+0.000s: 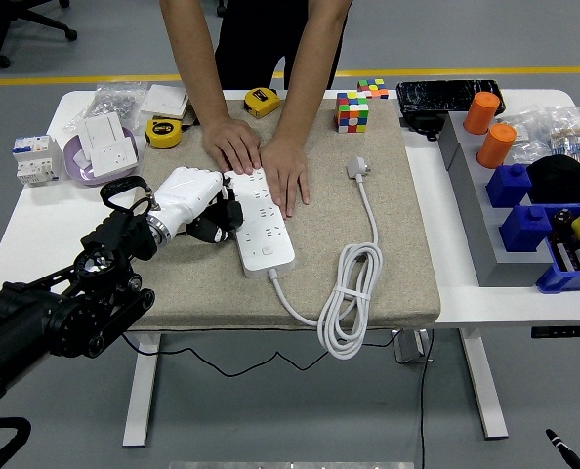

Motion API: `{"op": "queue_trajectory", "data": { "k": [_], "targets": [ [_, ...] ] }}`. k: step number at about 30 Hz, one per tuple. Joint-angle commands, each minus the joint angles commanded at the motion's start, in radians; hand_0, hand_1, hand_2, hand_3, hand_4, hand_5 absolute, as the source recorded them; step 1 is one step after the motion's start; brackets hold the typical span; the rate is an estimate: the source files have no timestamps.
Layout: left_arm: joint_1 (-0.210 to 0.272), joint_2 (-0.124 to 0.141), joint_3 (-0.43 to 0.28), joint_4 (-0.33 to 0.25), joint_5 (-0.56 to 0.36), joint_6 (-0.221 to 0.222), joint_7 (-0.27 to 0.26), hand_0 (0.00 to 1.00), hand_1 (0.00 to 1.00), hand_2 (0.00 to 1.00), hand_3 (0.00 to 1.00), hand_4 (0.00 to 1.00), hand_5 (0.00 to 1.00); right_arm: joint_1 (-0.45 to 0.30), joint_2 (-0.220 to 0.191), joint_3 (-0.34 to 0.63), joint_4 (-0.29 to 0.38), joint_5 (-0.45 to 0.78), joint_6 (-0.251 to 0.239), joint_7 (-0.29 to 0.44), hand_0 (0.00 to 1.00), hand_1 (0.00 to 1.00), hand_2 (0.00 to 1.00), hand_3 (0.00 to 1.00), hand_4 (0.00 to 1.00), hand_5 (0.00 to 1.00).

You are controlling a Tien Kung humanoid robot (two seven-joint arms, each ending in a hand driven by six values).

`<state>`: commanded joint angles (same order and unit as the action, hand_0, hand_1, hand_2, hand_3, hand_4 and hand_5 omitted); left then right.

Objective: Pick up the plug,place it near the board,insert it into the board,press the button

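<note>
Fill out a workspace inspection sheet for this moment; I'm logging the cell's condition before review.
Surface: white table with beige mat.
Job's things: power strip on mat; black plug at its left edge.
Clutter: tape measures, puzzle cube, orange cylinders, blue bins.
Hands: left hand shut on plug; right just in view at the bottom-right corner; person's hands press the strip.
Cables: coiled white cord.
Surroundings: grey floor, yellow line.

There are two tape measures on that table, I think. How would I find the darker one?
Start at the beige mat covering the table's middle. Just beyond its far edge, beside the person's arm, sits a tape measure that is yellow and black. The other tape measure, farther left by the wall sockets, is nearly all yellow.
</note>
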<state>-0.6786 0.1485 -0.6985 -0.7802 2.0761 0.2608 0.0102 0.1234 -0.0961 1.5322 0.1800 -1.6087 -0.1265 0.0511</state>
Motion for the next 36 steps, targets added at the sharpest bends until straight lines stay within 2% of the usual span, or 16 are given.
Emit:
{"op": "queue_trajectory", "data": {
  "k": [2,3,8,9,13,14,20,21,36],
  "targets": [
    [-0.001,0.000,0.001,0.000,0.001,-0.002,-0.001,0.495,0.482,0.380,0.422,0.561,0.031,-0.001,0.001,-0.001,0.000,0.000,0.000,0.000,0.902,0.880,0.833,0.850,0.998,0.998],
    [-0.001,0.000,0.002,0.000,0.002,-0.003,-0.001,0.503,0.495,0.405,0.454,0.567,0.042,-0.002,0.001,0.000,0.000,0.000,-0.001,0.001,0.902,0.880,0.833,0.850,0.998,0.998],
    [-0.004,0.001,0.003,0.000,0.002,-0.005,-0.003,0.503,0.495,0.405,0.454,0.567,0.042,-0.002,0.001,0.001,0.000,0.000,-0.001,0.002,0.902,0.880,0.833,0.850,0.998,0.998],
    [-0.004,0.001,0.003,0.000,0.002,-0.006,-0.003,0.539,0.574,0.557,0.562,0.639,0.051,-0.002,0.001,0.001,0.000,0.000,0.000,0.003,0.901,0.880,0.833,0.850,0.998,0.998],
    [-0.007,0.002,0.001,-0.002,-0.006,-0.011,-0.005,0.539,0.574,0.557,0.562,0.639,0.051,-0.001,0.000,0.006,0.000,-0.002,0.002,0.004,0.901,0.880,0.833,0.850,0.998,0.998],
    [-0.007,0.002,0.000,-0.002,-0.008,-0.013,-0.005,0.606,0.720,0.642,0.608,0.812,0.100,0.000,0.000,0.008,0.000,-0.004,0.002,0.003,0.900,0.880,0.833,0.850,0.998,0.998],
    [-0.009,0.004,-0.006,-0.004,-0.007,-0.021,-0.004,0.606,0.720,0.642,0.608,0.812,0.100,0.001,0.000,0.014,0.000,-0.008,0.002,0.003,0.900,0.880,0.833,0.850,0.998,0.998],
    [-0.010,0.005,-0.006,-0.005,-0.007,-0.022,-0.003,0.641,0.771,0.752,0.747,0.825,0.096,0.001,0.000,0.014,0.000,-0.008,0.002,0.003,0.900,0.881,0.832,0.850,0.998,0.998],
    [-0.010,0.015,-0.007,-0.019,-0.026,-0.043,0.000,0.659,0.790,0.774,0.783,0.844,0.099,0.002,0.000,0.022,0.000,-0.010,0.001,0.004,0.898,0.881,0.832,0.850,0.998,0.998]
  ]
}}
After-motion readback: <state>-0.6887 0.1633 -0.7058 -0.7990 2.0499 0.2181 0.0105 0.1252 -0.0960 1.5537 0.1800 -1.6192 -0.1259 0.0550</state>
